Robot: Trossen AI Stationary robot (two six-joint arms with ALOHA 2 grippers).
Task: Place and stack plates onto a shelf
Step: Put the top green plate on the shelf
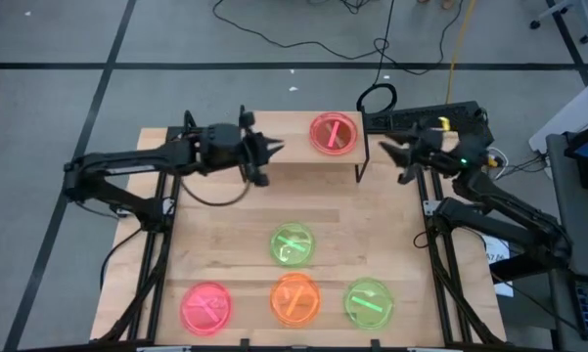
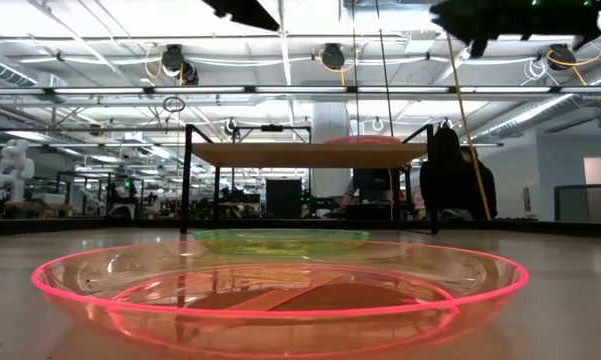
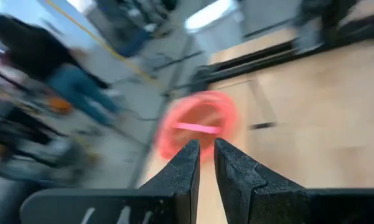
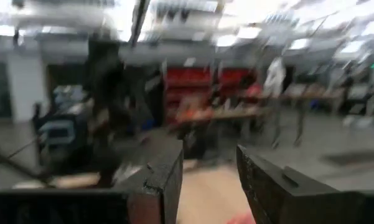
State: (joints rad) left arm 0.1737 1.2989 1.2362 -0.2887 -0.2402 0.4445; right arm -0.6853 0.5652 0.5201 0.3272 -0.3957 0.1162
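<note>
The shelf [image 1: 294, 147] stands at the table's far edge on thin black legs. One pink-red plate [image 1: 333, 134] lies on its right half and shows blurred in the left wrist view [image 3: 196, 127]. On the table lie a green plate [image 1: 293, 244], a pink-red plate [image 1: 206, 306], an orange plate [image 1: 294, 299] and a second green plate [image 1: 368, 301]. My left gripper [image 1: 276, 147] hovers above the shelf's left half, pointing at the plate, its fingers [image 3: 206, 149] a narrow gap apart and empty. My right gripper [image 1: 393, 154] hangs open and empty off the shelf's right end.
A black cable loop [image 1: 377, 98] and a dark power strip [image 1: 411, 119] lie just behind the shelf's right end. In the low view both grippers sit high above the shelf board [image 2: 305, 153]. People stand in the room beyond the table [image 3: 56, 74].
</note>
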